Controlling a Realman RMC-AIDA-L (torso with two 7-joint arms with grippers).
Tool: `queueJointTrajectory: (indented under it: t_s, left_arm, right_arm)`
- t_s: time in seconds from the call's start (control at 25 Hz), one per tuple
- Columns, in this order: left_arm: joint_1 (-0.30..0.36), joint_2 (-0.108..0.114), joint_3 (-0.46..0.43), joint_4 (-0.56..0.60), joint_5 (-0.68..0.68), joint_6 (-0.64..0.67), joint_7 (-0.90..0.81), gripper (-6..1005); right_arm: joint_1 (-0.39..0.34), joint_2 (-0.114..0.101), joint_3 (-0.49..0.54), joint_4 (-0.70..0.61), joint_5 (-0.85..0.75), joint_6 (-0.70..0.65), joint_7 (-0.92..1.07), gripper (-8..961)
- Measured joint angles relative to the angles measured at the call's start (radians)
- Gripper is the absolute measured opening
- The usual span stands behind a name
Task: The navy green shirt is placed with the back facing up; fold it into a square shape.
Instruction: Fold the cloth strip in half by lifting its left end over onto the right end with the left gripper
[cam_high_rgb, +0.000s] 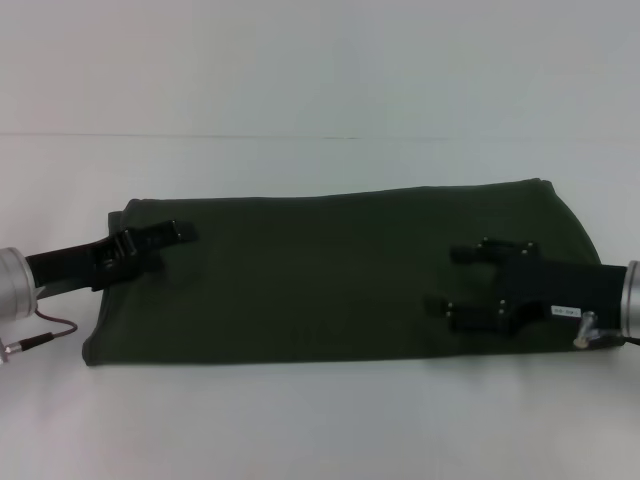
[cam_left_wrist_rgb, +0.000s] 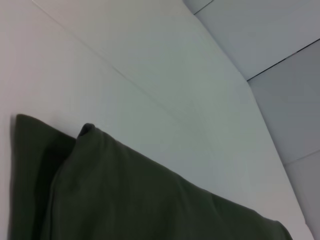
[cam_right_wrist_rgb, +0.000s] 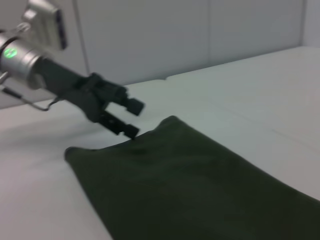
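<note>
Olive-green fabric, the navy green shirt (cam_high_rgb: 330, 270) lies as a long folded band across the white tabletop (cam_high_rgb: 320, 420), with bare surface on every side. Over its left end the left hand (cam_high_rgb: 165, 240) has fingers spread. Over its right end the right hand (cam_high_rgb: 462, 283) is spread wide too, holding nothing.

Left gripper (cam_high_rgb: 165, 240), right gripper (cam_high_rgb: 455, 282): jaws apart

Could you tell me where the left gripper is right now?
In the head view the left gripper is on the left, over the shirt's left end near its far corner, fingers open; the right gripper is over the opposite end.
</note>
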Motion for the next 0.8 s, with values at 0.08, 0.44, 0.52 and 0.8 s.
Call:
queueJointTrajectory:
  t_s: [0.08,0.44,0.52,0.8]
  left_arm:
    - [-0.006,0.0,0.007,-0.014,0.001,-0.014,0.0,896]
    - [-0.013,-0.001,0.079,-0.022,0.013,-0.113,-0.016,897]
    - [-0.013,0.0,0.082,-0.02,0.03,-0.137,-0.025,897]
    - [-0.017,0.003,0.084,-0.016,0.075,-0.206,-0.044,897]
  right_arm:
    - [0.005,0.002,-0.026,0.0,0.003,0.002,-0.021,862]
    - [0.01,0.004,-0.034,0.0,0.008,0.007,-0.019,860]
    - [0.01,0.003,-0.031,-0.001,0.009,0.008,-0.016,860]
    - [0.014,0.005,-0.029,-0.002,0.009,0.016,-0.011,861]
